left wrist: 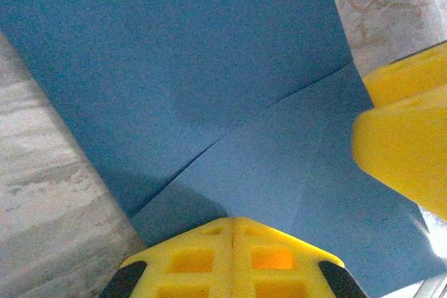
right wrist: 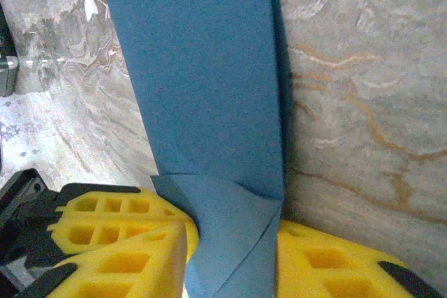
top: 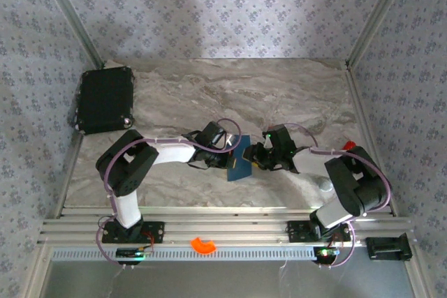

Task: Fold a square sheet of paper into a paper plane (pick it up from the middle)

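Note:
The square sheet of paper (top: 239, 165) is dark blue and lies creased on the marble table (top: 279, 88) between both grippers. In the left wrist view the paper (left wrist: 209, 54) shows a diagonal crease. My left gripper (left wrist: 234, 222) is shut, its joined tips resting on the sheet. It reaches in from the left (top: 230, 149). My right gripper (top: 255, 157) comes from the right, and one of its yellow fingers (left wrist: 401, 144) sits on the paper's edge. In the right wrist view a folded flap of paper (right wrist: 202, 82) runs between the parted jaws of the right gripper (right wrist: 230, 232), touching both fingers.
A black rectangular case (top: 105, 100) lies at the table's back left corner. A small red block (top: 348, 146) sits by the right arm. An orange curved piece (top: 203, 245) rests on the front rail. Patterned walls close in both sides.

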You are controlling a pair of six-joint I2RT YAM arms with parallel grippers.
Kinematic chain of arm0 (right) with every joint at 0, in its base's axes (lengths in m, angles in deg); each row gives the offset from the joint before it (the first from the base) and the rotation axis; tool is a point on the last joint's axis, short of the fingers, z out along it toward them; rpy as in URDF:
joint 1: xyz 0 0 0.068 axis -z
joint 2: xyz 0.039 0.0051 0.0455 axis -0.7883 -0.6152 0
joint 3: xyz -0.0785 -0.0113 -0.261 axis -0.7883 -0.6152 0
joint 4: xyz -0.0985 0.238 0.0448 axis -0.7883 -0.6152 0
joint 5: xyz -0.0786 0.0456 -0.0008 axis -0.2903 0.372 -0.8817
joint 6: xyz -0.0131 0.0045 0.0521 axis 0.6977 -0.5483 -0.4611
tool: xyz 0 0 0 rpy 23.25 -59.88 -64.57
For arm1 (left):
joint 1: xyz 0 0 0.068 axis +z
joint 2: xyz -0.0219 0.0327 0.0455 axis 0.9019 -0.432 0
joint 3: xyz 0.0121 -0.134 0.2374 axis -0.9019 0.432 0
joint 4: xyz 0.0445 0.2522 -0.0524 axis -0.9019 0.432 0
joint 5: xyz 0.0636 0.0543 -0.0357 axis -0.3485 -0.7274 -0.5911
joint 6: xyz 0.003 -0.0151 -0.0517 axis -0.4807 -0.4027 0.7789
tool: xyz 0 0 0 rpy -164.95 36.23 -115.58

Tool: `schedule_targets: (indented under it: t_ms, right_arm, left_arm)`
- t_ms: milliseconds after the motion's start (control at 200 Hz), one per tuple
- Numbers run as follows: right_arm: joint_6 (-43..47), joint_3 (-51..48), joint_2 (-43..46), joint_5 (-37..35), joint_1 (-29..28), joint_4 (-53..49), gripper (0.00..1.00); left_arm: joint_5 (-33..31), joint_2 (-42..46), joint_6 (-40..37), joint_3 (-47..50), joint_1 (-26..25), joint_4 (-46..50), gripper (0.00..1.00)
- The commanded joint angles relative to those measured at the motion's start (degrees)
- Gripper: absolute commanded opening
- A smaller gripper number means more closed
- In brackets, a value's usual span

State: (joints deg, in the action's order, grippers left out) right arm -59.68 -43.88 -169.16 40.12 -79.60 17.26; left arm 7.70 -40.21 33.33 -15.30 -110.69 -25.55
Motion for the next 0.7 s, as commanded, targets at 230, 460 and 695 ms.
schedule_targets:
  t_ms: [230,460,695]
  right_arm:
    - [3.4,-0.8,-2.8,2.4,1.6,4.9,0.18]
    - [3.7,-0.6,-2.3,3.2,1.7,5.7,0.08]
    - [6.3,2.8,2.2,-0.3,-0.3,-2.7,0.05]
  left_arm:
    - [0.2,0.4,0.7,1.8,-0.9,2.3,0.01]
    - [-0.9,4.1,1.5,1.7,-1.7,3.0,0.04]
    - [-7.8,14.8,2.4,4.2,-1.8,3.8,0.23]
